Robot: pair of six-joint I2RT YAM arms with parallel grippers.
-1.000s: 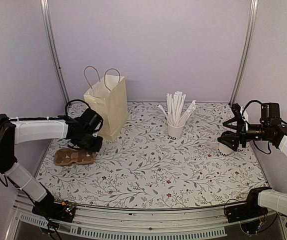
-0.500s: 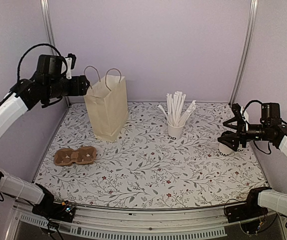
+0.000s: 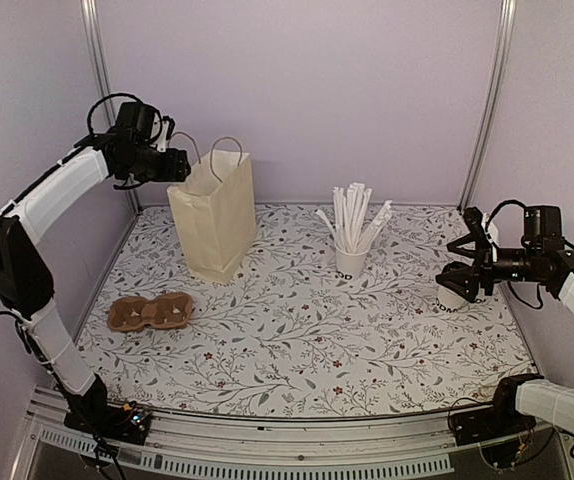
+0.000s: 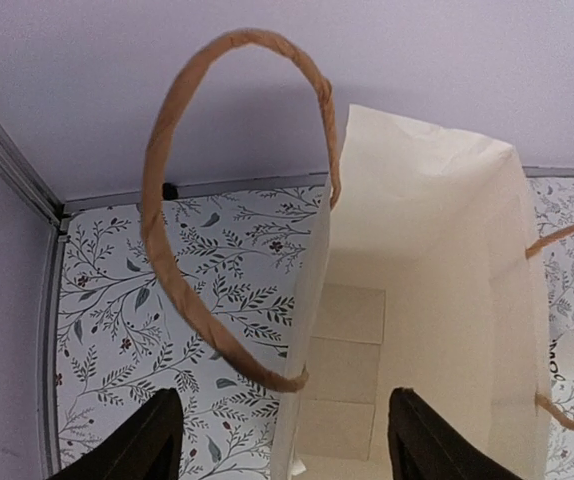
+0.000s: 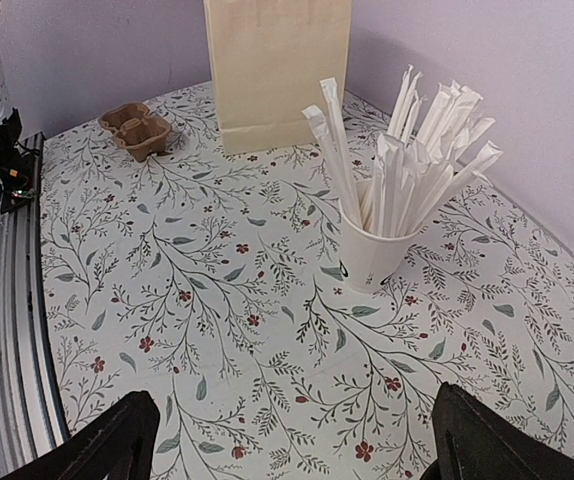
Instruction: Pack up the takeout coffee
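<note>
Top external: left end effector (image 3: 180, 166) hangs open at the paper bag (image 3: 214, 215). Right end effector (image 3: 464, 276) gapes wide at the coffee cup (image 3: 451, 298).

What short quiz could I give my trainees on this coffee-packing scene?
1. True or false: the paper bag lies flat on its side.
2. Looking down into the bag from the left wrist view, what is inside? A) a lid B) napkins C) nothing
3. Fill in: the takeout coffee stands near the ___ edge of the table, by the robot's own sides.
Key: 1 false; 2 C; 3 right.
</note>
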